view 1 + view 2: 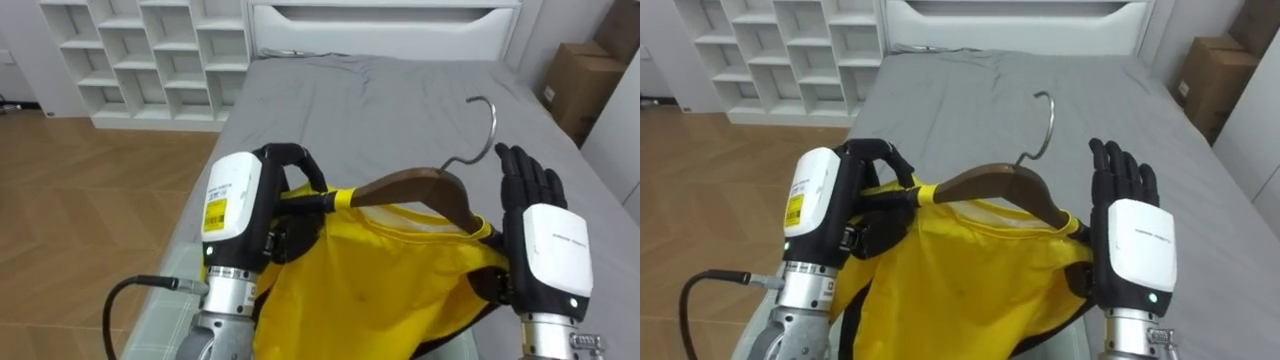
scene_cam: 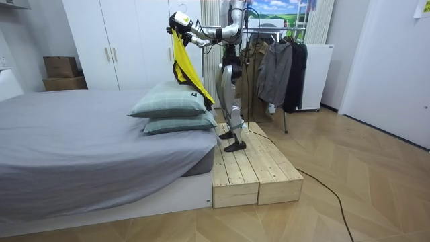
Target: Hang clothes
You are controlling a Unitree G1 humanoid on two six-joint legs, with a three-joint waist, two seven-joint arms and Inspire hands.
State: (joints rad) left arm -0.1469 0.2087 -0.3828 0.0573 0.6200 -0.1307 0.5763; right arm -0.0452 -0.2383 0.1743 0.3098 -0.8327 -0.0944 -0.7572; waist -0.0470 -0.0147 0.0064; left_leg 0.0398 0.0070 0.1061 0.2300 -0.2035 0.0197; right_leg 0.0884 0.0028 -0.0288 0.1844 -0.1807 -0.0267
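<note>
A yellow garment (image 1: pixel 370 290) hangs on a brown wooden hanger (image 1: pixel 420 188) with a metal hook (image 1: pixel 487 125), held up in front of me over the grey bed. My left hand (image 1: pixel 270 200) is shut on the hanger's left end, where the yellow cloth wraps it. At the hanger's right shoulder my right hand (image 1: pixel 535 225) stands upright with straight fingers, its palm against the cloth. In the room view I stand on a wooden platform (image 2: pixel 245 168) beside the bed with both arms raised, and the garment (image 2: pixel 183 60) dangles above the pillows.
The grey bed (image 1: pixel 400 100) lies ahead, with a white headboard and a white cubby shelf (image 1: pixel 150 50) to its left. Cardboard boxes (image 1: pixel 585 85) stand at the right. Behind me a rack carries dark clothes (image 2: pixel 277 67). Two pillows (image 2: pixel 171 111) lie at the bed's end.
</note>
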